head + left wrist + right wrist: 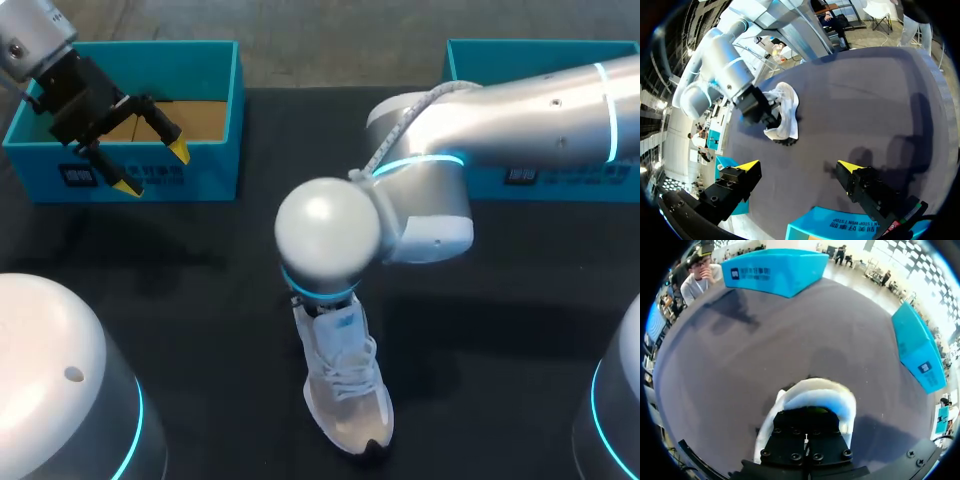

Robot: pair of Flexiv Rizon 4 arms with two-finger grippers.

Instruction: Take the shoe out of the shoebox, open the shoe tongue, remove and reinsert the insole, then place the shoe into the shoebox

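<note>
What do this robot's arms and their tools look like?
The right arm is smooth silver with rounded joints, glowing cyan rings and a pale cable. The left tool is black and blocky, with two yellow-tipped fingers.

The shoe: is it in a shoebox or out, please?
Out: the shoe stands on the table, apart from the left shoebox and the right shoebox.

Head view: even, moderate overhead light. Dark surface (200, 330) matte, soft shadows centre right beneath right arm (520, 110). Mild sheen on its white joint, centre frame.
</note>
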